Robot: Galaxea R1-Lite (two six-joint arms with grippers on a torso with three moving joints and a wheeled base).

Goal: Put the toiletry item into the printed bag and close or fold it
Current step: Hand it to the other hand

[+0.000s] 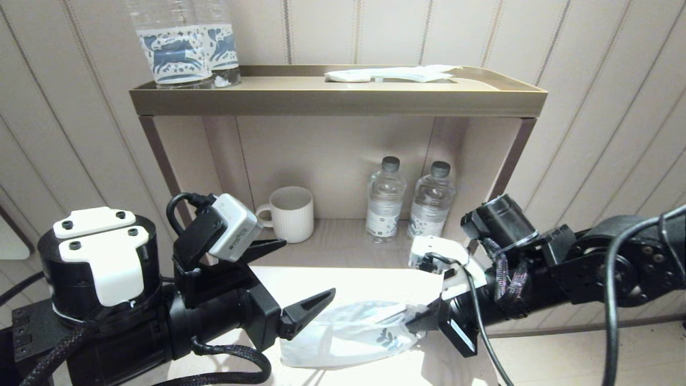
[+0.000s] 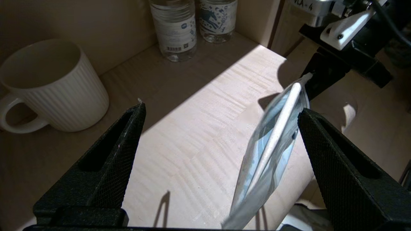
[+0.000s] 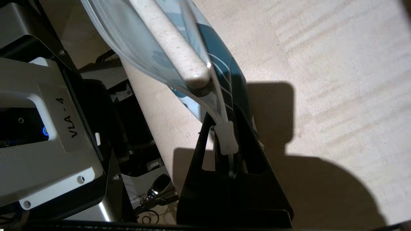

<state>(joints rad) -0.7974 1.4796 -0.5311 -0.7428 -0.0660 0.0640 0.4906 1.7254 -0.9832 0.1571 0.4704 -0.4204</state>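
Note:
The printed bag (image 1: pixel 353 332), a clear-white pouch with blue and teal motifs, hangs just above the light wooden table (image 1: pixel 375 284). My right gripper (image 1: pixel 417 323) is shut on its end, pinching the white zip slider (image 3: pixel 226 141). A slim white toiletry item (image 3: pixel 170 38) lies inside the bag (image 3: pixel 221 73). My left gripper (image 1: pixel 297 276) is open at the bag's other end. In the left wrist view the bag (image 2: pixel 273 144) stands edge-on between the fingers, close to one fingertip (image 2: pixel 305 117), with the white item (image 2: pixel 282 128) showing through it.
In the shelf recess behind stand a ribbed white mug (image 1: pixel 289 212) and two water bottles (image 1: pixel 385 198). The top shelf (image 1: pixel 337 99) carries two blue-printed bottles (image 1: pixel 185 48) and a plain white packet (image 1: pixel 391 74). The table's front edge runs under the bag.

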